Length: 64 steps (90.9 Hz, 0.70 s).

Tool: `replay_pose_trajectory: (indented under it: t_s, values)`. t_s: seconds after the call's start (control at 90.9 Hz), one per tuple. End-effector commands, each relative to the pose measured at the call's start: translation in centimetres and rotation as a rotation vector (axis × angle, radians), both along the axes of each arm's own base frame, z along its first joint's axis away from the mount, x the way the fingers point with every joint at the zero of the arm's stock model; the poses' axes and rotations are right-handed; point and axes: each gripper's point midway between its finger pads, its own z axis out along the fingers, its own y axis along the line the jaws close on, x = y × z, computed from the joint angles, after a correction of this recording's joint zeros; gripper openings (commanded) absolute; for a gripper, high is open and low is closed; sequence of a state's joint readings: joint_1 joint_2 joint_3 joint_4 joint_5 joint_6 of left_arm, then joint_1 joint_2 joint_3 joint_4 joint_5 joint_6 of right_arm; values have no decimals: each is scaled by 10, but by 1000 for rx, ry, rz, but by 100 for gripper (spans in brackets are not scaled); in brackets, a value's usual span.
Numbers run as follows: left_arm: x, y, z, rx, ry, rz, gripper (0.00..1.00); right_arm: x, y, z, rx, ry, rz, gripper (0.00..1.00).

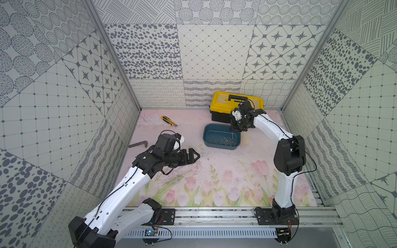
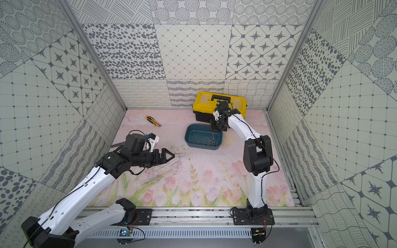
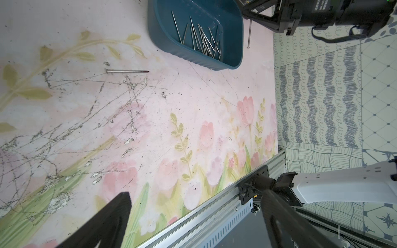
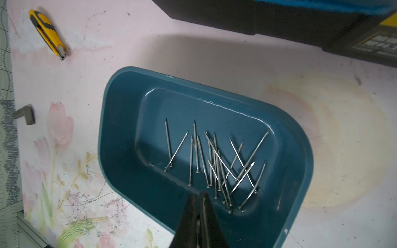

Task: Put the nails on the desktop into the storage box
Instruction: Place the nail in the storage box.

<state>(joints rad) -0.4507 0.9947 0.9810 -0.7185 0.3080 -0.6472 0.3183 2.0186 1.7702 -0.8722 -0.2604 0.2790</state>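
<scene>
one loose nail [image 3: 127, 71] lies flat on the desktop [image 3: 171, 111], just ahead of the left gripper [image 3: 196, 193] and near the closest corner of the storage box [image 4: 120, 133]. the rest of the nails [image 4: 214, 163] sit in a crossed heap on the box floor. the loose one should be light, stiff and smooth, so it is likely to roll or skid out of a loose pinch. it stands almost no height off the surface, so the fingertips would have to come right down to the desktop, straddling the shank near its middle. the left gripper's jaws stand wide apart. the right gripper [image 4: 198, 195] has its jaws pressed together above the box's right end, apparently clamped on a second nail [image 3: 249, 32] by one end so that it juts out level; that hold looks marginal. around the loose nail the scuffed surface is bare, and the low box rim is the nearest edge to clear. the utility knife [image 1: 169, 120], l-shaped bar [image 1: 138, 144] and toolbox [image 1: 225, 101] lie well apart.
</scene>
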Motion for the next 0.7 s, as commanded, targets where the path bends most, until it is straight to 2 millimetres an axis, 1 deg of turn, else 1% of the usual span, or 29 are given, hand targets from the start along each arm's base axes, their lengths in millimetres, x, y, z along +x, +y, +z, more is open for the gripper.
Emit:
replay_pose_trajectory:
  t_s: [0.0, 0.132, 0.209, 0.308, 0.429, 0.55, 0.616, 0.693]
  values:
    - [-1, 16, -10, 98, -13, 18, 99, 1, -6, -14, -56, 5, 4, 10]
    - [-1, 15, -9, 108, -30, -9, 99, -3, -5, -25, -63, 29, 6, 12]
    - [-1, 15, -11, 116, -19, -15, 99, -6, -4, -32, -62, 49, 9, 13]
    - [-2, 14, -14, 127, -1, -25, 99, -8, -2, -39, -59, 70, 9, 18]
    - [-5, 16, -16, 132, 4, -30, 99, -10, -1, -42, -53, 82, 8, 25]
    - [-8, 19, -18, 130, -12, -17, 99, -14, 3, -33, -20, 77, 12, 28]
    - [-10, 19, -21, 120, -14, -17, 100, -16, 4, -22, 4, 60, 14, 28]
    - [-10, 15, -18, 106, -29, -35, 100, -22, 4, -10, 23, 42, 12, 29]
